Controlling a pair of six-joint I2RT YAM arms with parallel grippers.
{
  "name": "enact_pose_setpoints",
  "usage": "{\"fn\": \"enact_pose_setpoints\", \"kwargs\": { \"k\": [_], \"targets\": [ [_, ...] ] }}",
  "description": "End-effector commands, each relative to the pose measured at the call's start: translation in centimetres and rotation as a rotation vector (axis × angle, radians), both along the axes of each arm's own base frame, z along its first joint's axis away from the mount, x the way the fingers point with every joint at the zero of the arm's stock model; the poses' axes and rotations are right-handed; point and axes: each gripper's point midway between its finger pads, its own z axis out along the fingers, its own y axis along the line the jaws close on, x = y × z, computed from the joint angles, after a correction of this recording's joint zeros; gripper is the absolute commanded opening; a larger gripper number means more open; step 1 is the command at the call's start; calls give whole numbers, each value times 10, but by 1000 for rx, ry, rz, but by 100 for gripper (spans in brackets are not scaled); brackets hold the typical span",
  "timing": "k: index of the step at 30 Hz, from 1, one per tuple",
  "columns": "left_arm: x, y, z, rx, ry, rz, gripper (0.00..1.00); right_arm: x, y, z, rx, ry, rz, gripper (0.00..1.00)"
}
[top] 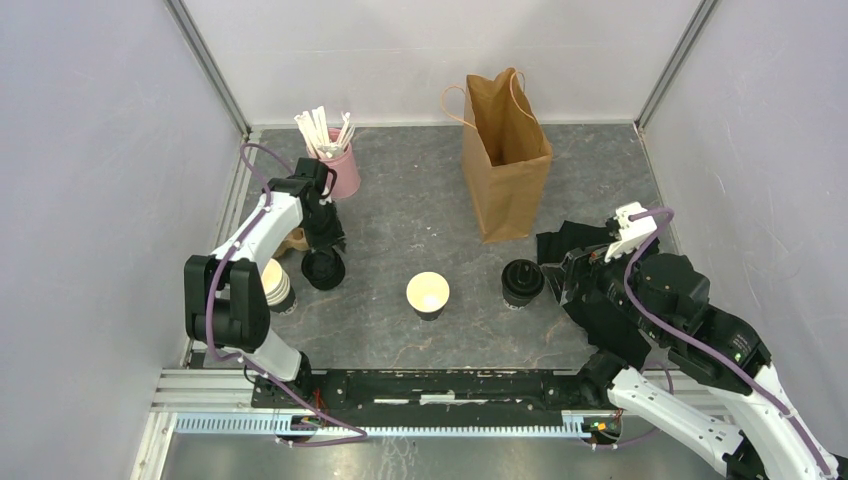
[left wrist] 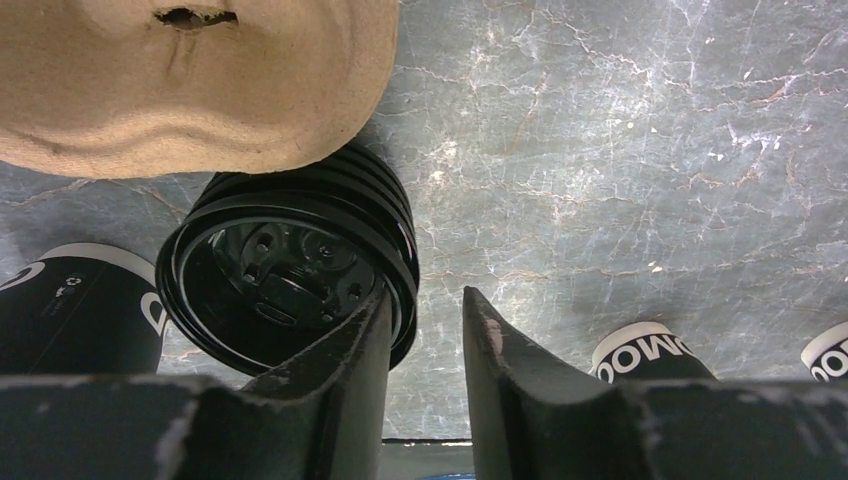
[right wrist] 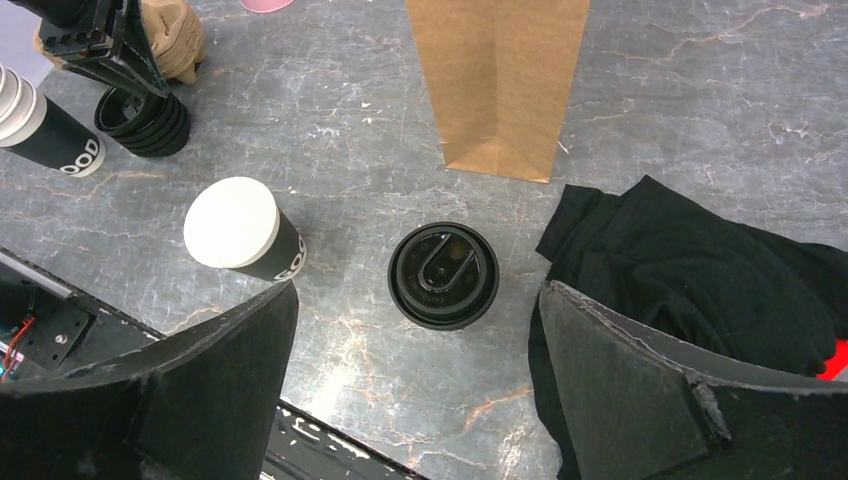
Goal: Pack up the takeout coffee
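The right gripper (right wrist: pixel 415 290) hung wide open, its fingers (right wrist: pixel 230 370) spread far apart and gripping nothing. In the wrist view the lidded cup (right wrist: pixel 443 275) sat in the gap between them, lower down on the table (right wrist: pixel 330 130) — upright, black lid on, touched by neither finger. That cup stood just in front of the bag (top: pixel 507 165), on the side nearer the arms. A black cloth (right wrist: pixel 690 270) lay crumpled at the bag's front right, just beside the lidded cup and partly under the right arm.

The open cup (top: pixel 428 295) stood front-left of the bag, near the lidded cup but apart from it, its cream inside showing.

Well left of the bag, the left gripper (left wrist: pixel 425 295) pointed down at the lids (left wrist: pixel 290 270), a short stack of black ones. Its fingers were only narrowly parted, with bare table showing in the gap. One finger crossed the stack's rim in the wrist view; whether it touched could not be told. A pulp carrier (left wrist: pixel 190 80) overlapped the lids' edge. The cup stack (top: pixel 275 285) stood just beside the lids, on the side away from the bag. A pink cup (top: pixel 343 170) of white sticks stood left of the bag, beyond the left gripper.
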Motion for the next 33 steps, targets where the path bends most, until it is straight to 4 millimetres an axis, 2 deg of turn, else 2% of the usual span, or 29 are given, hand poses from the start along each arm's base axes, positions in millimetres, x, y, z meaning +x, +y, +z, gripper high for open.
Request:
{"fn": "enact_pose_setpoints", "kwargs": {
  "k": [1,12,18,24,33],
  "targets": [
    [2,9,-2,46,-7,-39,36,3,-2,8,-14,-30,-4,98],
    [-11,14,-1,62,1,-46,32,7,5,9,-30,-44,23,98],
    [-11,19,4,90,-5,-36,23,8,6,9,-38,-48,32,98],
    [-11,26,25,123,-39,-30,19,8,6,10,-41,-55,35,98],
    [-20,22,56,90,-76,-31,17,8,4,8,-51,-56,31,98]
  ]
}}
